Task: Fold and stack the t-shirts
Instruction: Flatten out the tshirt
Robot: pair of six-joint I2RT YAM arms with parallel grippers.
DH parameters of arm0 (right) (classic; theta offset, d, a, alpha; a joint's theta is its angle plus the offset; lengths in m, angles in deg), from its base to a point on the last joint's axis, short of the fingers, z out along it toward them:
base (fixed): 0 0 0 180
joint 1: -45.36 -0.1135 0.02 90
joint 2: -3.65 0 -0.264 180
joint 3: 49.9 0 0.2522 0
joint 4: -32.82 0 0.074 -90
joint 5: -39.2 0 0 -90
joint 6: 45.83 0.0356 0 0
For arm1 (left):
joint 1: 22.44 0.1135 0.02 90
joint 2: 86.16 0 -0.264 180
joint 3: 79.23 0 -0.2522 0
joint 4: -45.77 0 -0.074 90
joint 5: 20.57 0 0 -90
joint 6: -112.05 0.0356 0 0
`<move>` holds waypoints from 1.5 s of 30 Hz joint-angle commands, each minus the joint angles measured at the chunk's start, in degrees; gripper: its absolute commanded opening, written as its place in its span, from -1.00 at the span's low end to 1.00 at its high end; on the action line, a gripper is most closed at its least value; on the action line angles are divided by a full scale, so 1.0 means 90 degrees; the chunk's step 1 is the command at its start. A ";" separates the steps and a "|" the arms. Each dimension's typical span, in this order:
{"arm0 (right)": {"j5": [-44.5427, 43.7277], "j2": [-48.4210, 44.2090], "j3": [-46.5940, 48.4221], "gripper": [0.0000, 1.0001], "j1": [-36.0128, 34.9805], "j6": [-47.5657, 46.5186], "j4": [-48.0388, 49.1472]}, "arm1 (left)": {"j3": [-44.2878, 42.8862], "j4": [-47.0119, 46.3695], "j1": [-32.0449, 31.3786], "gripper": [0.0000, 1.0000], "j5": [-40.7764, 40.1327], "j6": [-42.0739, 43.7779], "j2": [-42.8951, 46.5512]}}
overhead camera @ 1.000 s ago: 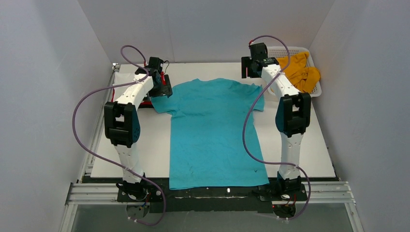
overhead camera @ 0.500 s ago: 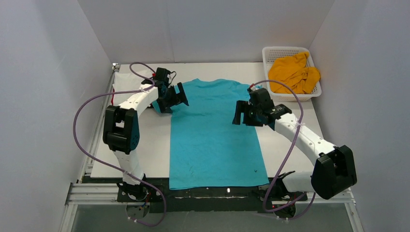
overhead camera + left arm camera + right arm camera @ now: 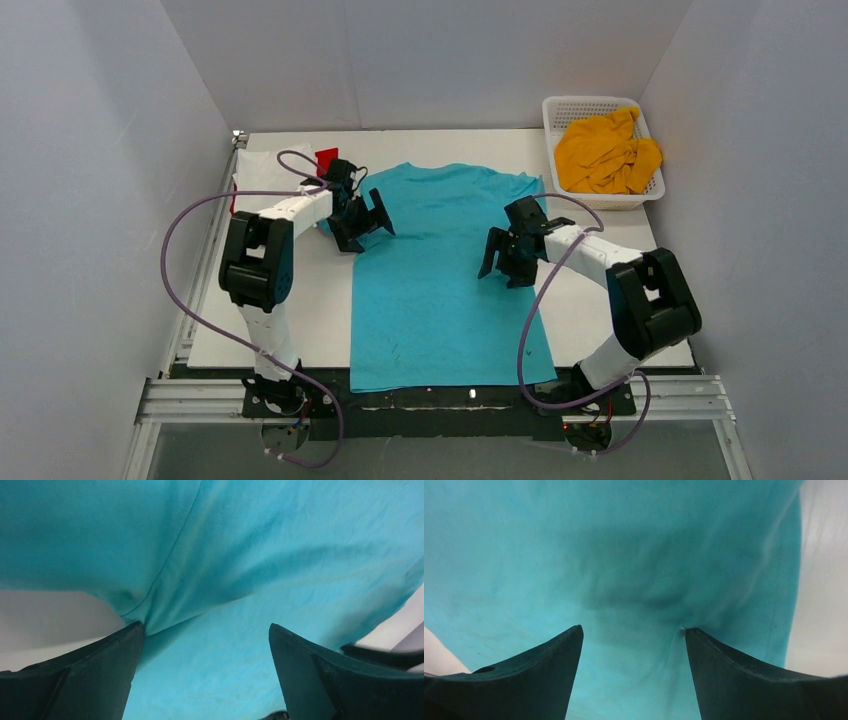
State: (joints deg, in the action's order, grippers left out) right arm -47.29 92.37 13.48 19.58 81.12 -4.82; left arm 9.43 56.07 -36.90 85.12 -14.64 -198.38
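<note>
The turquoise t-shirt (image 3: 440, 290) lies flat, face up, down the middle of the table, hem toward the arms. My left gripper (image 3: 362, 222) is open low over its left armpit; the left wrist view shows the sleeve seam (image 3: 165, 570) between the spread jaws of that gripper (image 3: 206, 630). My right gripper (image 3: 505, 258) is open on the shirt's right side, and in the right wrist view this gripper (image 3: 633, 630) has one fingertip (image 3: 696, 640) dimpling the cloth. A mustard-yellow t-shirt (image 3: 605, 155) fills the basket. A bit of red t-shirt (image 3: 325, 158) shows at the back left.
The white lattice basket (image 3: 640, 195) stands at the back right corner. White cloth (image 3: 262, 168) lies beside the red one at the back left. Bare white table (image 3: 300, 310) flanks the shirt on both sides. Purple cables loop off both arms.
Both arms came down from the back of the table onto the shirt. The right gripper swung forward and left to the shirt's right side; the left shifted slightly forward and right.
</note>
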 commanded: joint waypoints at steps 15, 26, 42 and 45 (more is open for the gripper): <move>0.1282 0.4683 0.6947 0.64 0.0631 -0.1653 -0.1468 | 0.3819 -0.0352 -0.3460 0.97 -0.0878 -0.2955 0.2906; 0.1505 0.5186 0.8951 0.63 0.0569 -0.2388 -0.1850 | 0.1530 -0.0233 -0.4158 0.97 -0.0544 -0.2200 0.1494; 0.0125 -0.0699 0.2302 0.73 0.0482 -0.0718 -0.1169 | 0.2428 0.1125 -0.2609 0.97 -0.1882 -0.0681 0.3941; 0.0492 -0.1527 0.1026 0.73 0.0407 -0.0299 -0.0837 | 0.2054 0.1034 -0.2137 0.96 -0.1374 -0.0554 0.3133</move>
State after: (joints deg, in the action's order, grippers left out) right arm -47.49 83.19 35.06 24.60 70.93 -16.78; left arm 29.25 63.20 -61.05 65.84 -22.22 -161.66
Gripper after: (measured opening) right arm 0.864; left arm 0.981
